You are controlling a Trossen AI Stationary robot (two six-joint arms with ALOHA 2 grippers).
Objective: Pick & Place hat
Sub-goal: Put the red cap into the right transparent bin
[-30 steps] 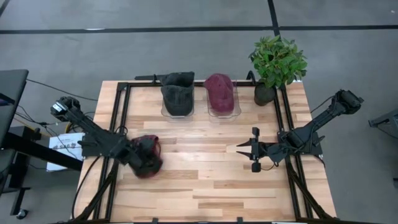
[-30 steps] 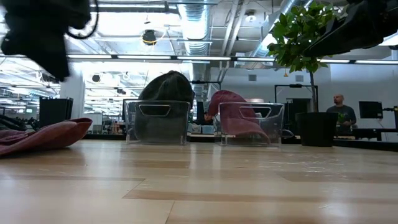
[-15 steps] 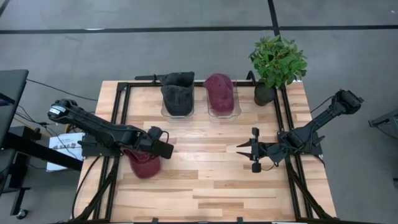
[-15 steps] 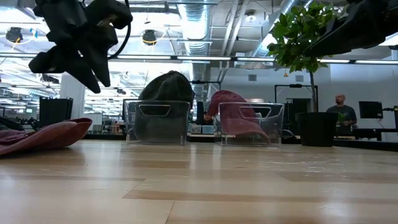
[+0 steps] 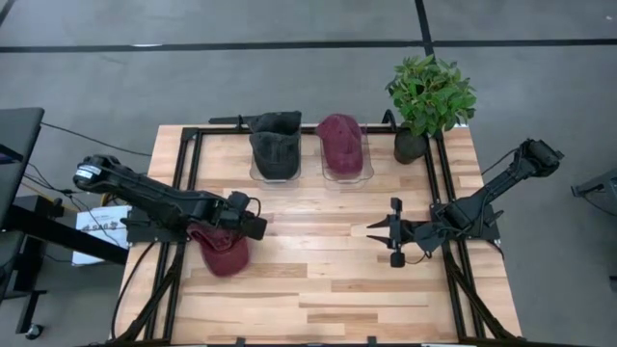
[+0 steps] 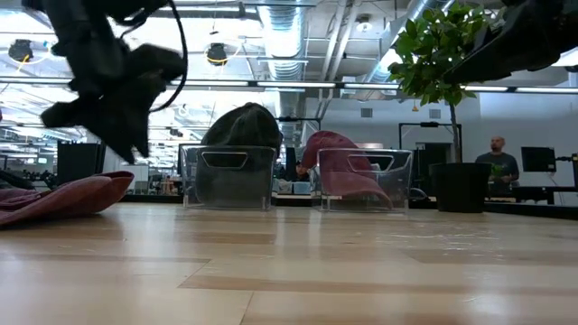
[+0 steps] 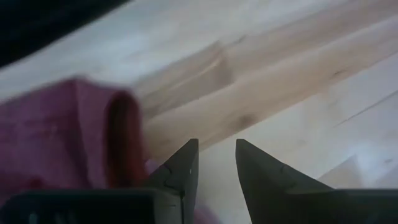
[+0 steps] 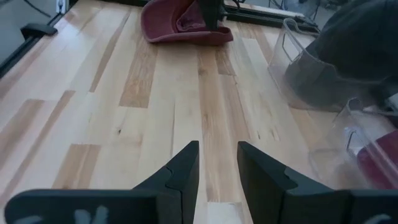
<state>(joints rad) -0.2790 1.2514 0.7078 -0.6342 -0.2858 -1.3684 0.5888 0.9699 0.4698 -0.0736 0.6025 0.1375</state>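
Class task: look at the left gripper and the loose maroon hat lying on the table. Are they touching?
Apart. In the low view the left gripper hangs clear above the maroon hat, with background showing between them; its fingers are parted and hold nothing.

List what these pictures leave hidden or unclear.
- Red hat: high view, left arm hides its upper part; low view, picture edge cuts it.
- Left gripper: low view, blurred.
- Bin contents: number of hats inside unclear.
- Person: low view, too small.
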